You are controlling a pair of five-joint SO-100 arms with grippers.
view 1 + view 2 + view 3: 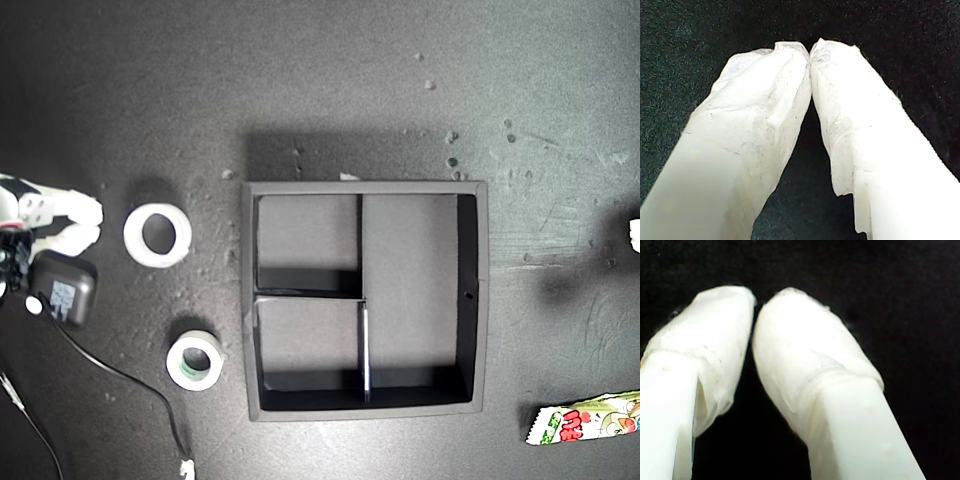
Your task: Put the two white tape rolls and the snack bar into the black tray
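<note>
White tape-wrapped jaws; black motor block (62, 288), black cable (120, 375).

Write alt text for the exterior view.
An empty three-compartment black tray sits mid-table. Two white tape rolls lie toward the exterior view's left, the all-white roll above the green-cored roll; a snack bar lies at its lower right.

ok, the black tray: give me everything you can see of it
The black tray is square, matte black and plastic-looking, with raised walls. Dividers split it into two small square compartments on the exterior view's left and one tall rectangular one on its right. All three are empty. It lies flat on the dark table near the middle, touched by nothing else.
</note>
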